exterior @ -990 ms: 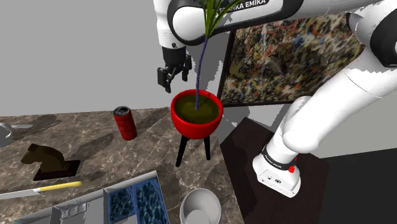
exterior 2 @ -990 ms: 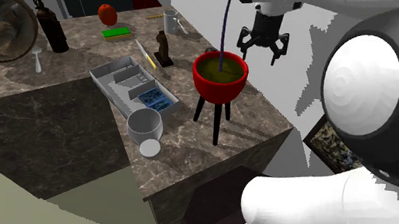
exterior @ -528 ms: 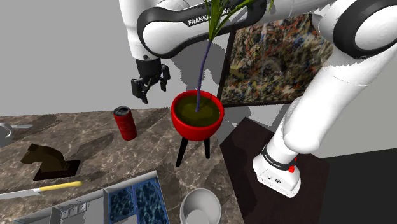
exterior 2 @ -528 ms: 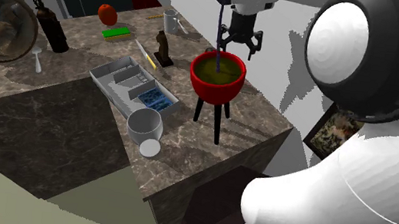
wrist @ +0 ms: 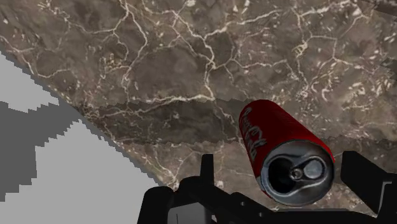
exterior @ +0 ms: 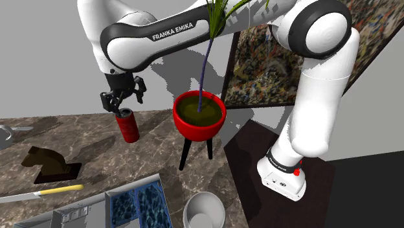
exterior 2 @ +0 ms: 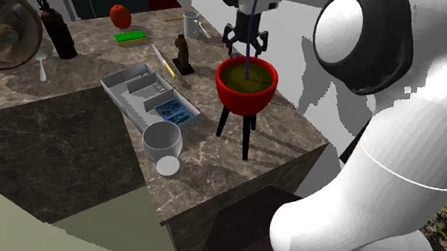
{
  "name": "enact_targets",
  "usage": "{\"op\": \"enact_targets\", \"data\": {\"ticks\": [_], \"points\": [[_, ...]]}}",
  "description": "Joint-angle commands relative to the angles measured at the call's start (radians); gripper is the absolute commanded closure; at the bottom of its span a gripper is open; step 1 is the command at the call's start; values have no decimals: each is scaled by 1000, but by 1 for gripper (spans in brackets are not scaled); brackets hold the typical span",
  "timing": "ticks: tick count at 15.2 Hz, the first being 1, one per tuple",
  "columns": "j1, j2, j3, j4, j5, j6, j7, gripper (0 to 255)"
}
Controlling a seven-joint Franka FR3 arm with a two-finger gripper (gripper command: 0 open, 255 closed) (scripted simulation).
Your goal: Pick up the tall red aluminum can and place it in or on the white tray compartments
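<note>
Red can (exterior: 127, 125); pot (exterior: 199, 131) of soil (exterior: 190, 109), perhaps

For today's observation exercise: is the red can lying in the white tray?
No, the red can stands upright on the marble counter, away from the tray.

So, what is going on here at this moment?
A white Franka arm holds its black gripper just above a red can that stands upright on the dark marble counter, beside a red plant pot. The fingers are open on either side of the can and do not touch it. The can is not yet picked up. The white tray lies further along the counter.
</note>
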Motion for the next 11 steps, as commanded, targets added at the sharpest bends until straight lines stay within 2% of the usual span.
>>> {"op": "enact_targets", "data": {"ticks": [1,8,11], "points": [[27,62,5,71,-20,-10,25,0],[28,85,-2,8,-33,74,33,0],[28,88,-2,3,-34,81,34,0]]}}
